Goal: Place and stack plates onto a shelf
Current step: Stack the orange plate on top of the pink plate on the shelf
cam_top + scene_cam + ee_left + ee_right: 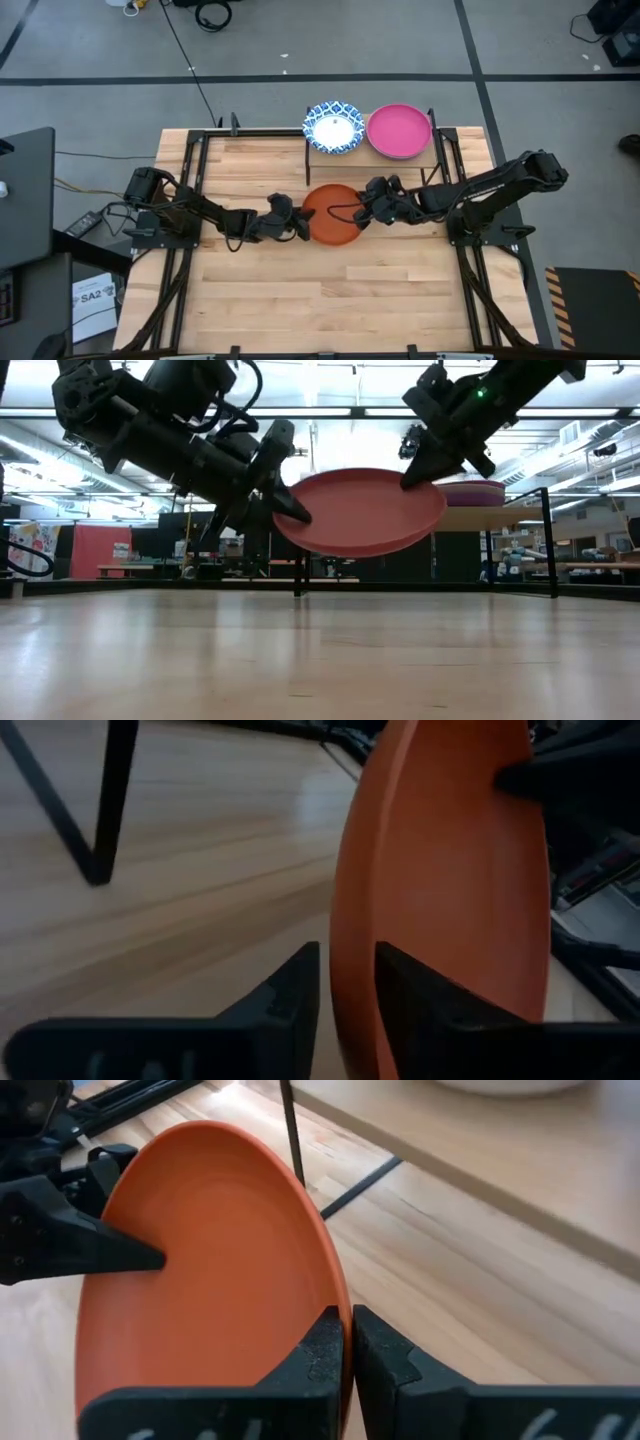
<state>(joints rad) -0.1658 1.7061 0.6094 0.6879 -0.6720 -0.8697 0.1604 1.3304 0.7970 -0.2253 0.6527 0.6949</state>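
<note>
An orange plate (330,214) hangs in the air over the table's middle, between both grippers. My left gripper (300,224) is opening around its left rim and my right gripper (366,209) is shut on its right rim. In the low view the orange plate (360,512) is clear of the tabletop and tilted, its right side higher. The shelf (362,151) stands at the far edge. On it rest a white plate with a blue patterned rim (333,128) and a pink plate (399,130). No other plates are in view. My left gripper (347,992) is opening, with the orange plate's left rim (350,950) still between its two fingers, one finger on the inner face (120,1255) and one beneath. It comes in level from the table's left. The plate is lifted clear. My right gripper (347,1345) pinches the plate's right rim (340,1295) between its two fingers. It slants down from the table's right and far side (420,472). That side of the tilted plate sits higher.
The shelf's black metal legs (545,540) and board (485,517) stand just behind the plate in the low view, with the pink plate (470,491) on top. Black frame rails (190,180) run along the table's left and right sides. Bare wood lies toward the near edge (330,300).
</note>
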